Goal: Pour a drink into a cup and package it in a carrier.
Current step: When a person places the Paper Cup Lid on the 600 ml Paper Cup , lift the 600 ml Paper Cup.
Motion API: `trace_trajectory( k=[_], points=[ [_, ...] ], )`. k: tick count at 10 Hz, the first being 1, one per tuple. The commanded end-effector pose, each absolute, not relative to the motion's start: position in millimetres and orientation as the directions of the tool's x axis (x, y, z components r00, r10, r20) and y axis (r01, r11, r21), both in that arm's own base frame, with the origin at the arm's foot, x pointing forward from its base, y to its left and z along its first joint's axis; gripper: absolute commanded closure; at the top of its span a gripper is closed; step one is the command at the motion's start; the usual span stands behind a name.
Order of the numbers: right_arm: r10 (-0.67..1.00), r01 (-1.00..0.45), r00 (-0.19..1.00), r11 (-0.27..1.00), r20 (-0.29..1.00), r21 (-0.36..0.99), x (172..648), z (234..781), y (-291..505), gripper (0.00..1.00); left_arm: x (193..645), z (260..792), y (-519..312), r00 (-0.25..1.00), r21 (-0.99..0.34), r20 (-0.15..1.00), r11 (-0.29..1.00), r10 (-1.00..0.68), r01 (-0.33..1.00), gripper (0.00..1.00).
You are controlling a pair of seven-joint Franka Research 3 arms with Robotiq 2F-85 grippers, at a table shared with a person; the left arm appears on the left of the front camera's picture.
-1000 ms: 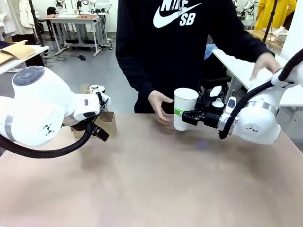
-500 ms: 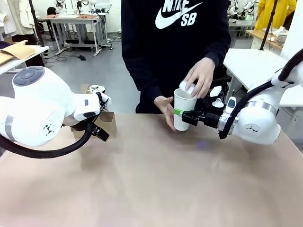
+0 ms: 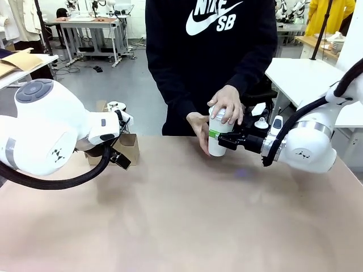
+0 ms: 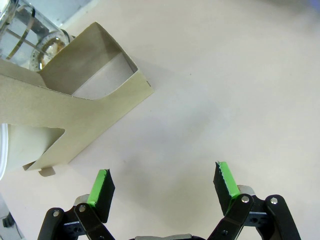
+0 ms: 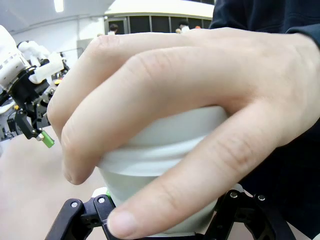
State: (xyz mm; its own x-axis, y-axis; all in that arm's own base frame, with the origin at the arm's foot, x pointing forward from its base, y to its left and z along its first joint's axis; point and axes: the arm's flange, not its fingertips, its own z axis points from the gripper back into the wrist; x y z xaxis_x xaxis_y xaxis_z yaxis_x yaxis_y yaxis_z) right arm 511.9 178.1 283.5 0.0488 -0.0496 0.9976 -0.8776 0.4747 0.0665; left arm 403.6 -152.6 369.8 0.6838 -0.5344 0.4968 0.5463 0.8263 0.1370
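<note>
The white paper cup (image 3: 215,148) is held up above the table at the far side, and my right gripper (image 3: 219,136) is shut on its side. One of the person's hands (image 3: 227,106) presses down on the cup's top, the other hand (image 3: 198,127) steadies its left side. In the right wrist view that upper hand (image 5: 190,100) covers the cup (image 5: 165,150), over my right gripper (image 5: 165,222). The drink is hidden. The brown cardboard carrier (image 3: 133,147) stands at the left. My left gripper (image 4: 163,183) hangs open beside the carrier (image 4: 75,115), apart from it.
A glass jug with a metal frame (image 4: 27,30) stands just behind the carrier. The tan table (image 3: 181,215) has free room across its middle and front. A white side table (image 3: 295,73) is behind my right arm.
The person's free hand swung in from the right with a white lid, held it above the cup, and now rests pressed on the cup's top. Neither arm has moved.
</note>
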Motion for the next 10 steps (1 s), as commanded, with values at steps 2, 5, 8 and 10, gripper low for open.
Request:
trace_trajectory(
  k=[2, 5, 8, 10],
  points=[
    [-0.054, -0.878, 0.038, 0.475, 0.998, 0.059, 510.2, 290.5, 179.2, 0.23, 403.5, 370.2, -152.1, 0.684, 0.135, 0.498, 0.827, -0.533, 0.546, 0.00],
    [-0.054, -0.878, 0.038, 0.475, 0.998, 0.059, 510.2, 290.5, 179.2, 0.23, 403.5, 370.2, -152.1, 0.684, 0.135, 0.498, 0.827, -0.533, 0.546, 0.00],
    [-0.054, -0.878, 0.038, 0.475, 0.998, 0.059, 510.2, 290.5, 179.2, 0.23, 403.5, 370.2, -152.1, 0.684, 0.135, 0.498, 0.827, -0.533, 0.546, 0.00],
    [-0.054, -0.878, 0.038, 0.475, 0.998, 0.059, 510.2, 290.5, 179.2, 0.23, 403.5, 370.2, -152.1, 0.684, 0.135, 0.498, 0.827, -0.533, 0.546, 0.00]
  ],
)
